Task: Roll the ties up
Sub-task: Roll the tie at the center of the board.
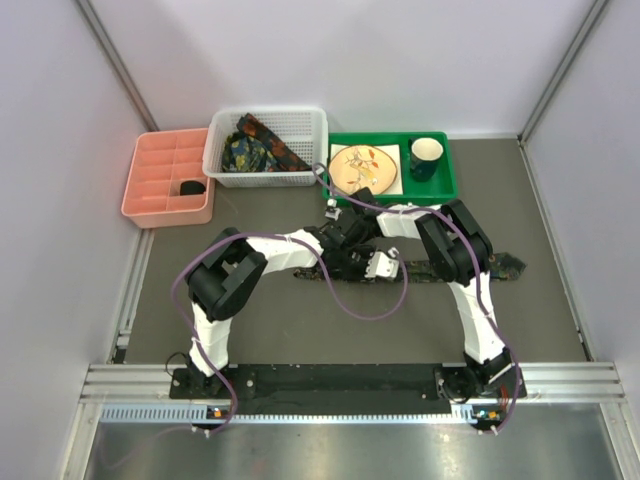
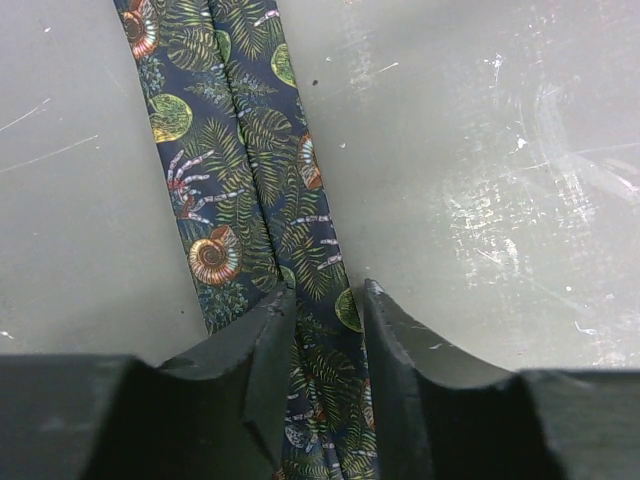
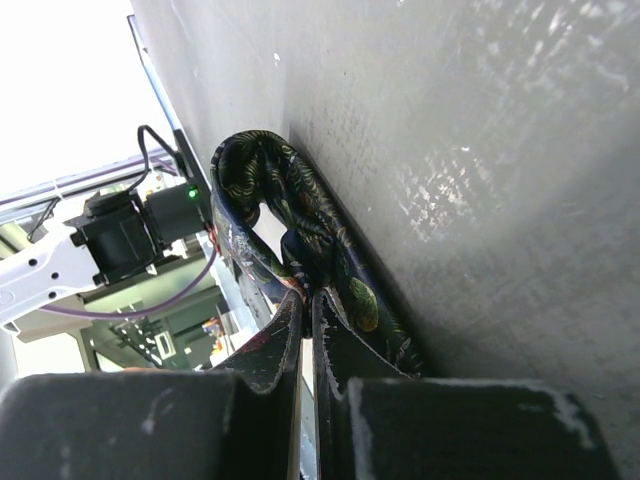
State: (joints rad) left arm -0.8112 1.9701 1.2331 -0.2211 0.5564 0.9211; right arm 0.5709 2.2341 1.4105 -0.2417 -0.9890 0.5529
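Left wrist: left gripper (image 2: pixel 325 295) fingers part-open, straddling a flat strip of the tie (image 2: pixel 250 160) on the grey table (image 2: pixel 480 200). Its left finger sits over the strip's edge; no squeeze visible. Right wrist: right gripper (image 3: pixel 308 300) clamped tight on a fold of the tie, loop bulging just past the fingertips. Top view: tie lies across mid-table under both wrists, one end sticking out right. Far edge: more ties (image 1: pixel 255 150) heaped in white basket (image 1: pixel 312 120), pink tray (image 1: pixel 150 195) left of it, green tray (image 1: pixel 445 188) with plate (image 1: pixel 363 168) and mug (image 1: pixel 426 157) right.
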